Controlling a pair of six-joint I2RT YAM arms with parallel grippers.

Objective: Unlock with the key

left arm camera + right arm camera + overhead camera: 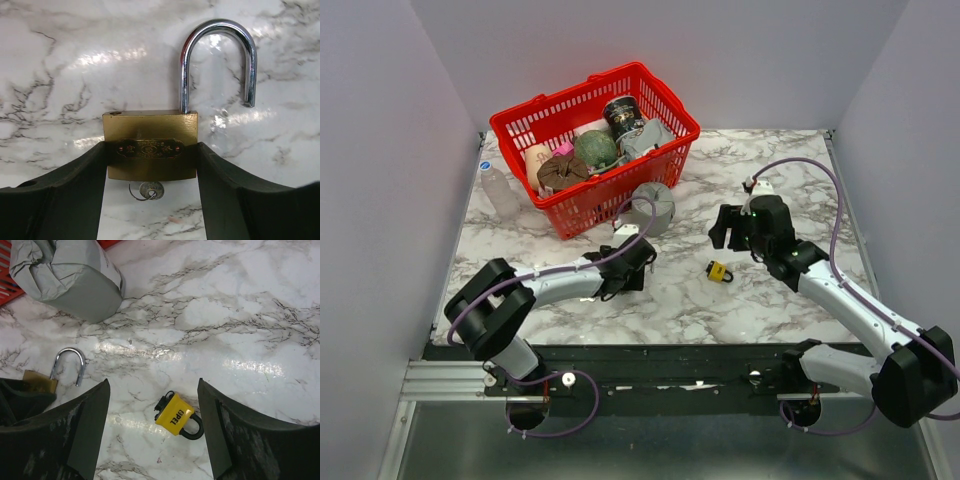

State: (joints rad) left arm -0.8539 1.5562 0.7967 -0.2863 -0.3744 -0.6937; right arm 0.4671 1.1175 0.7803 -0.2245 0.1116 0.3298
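Brass padlock [150, 127]: at middle of table [770, 170], body clamped in left gripper [151, 155], open shackle [218, 30] pointing away from the claw, key [150, 190] at its near end; right gripper [152, 385], spread and empty, near to its right.

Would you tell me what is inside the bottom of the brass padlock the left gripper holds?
A key sits in the brass padlock: its round head and thin ring show below the body. Its blade is hidden inside the lock, and the left gripper covers both sides.
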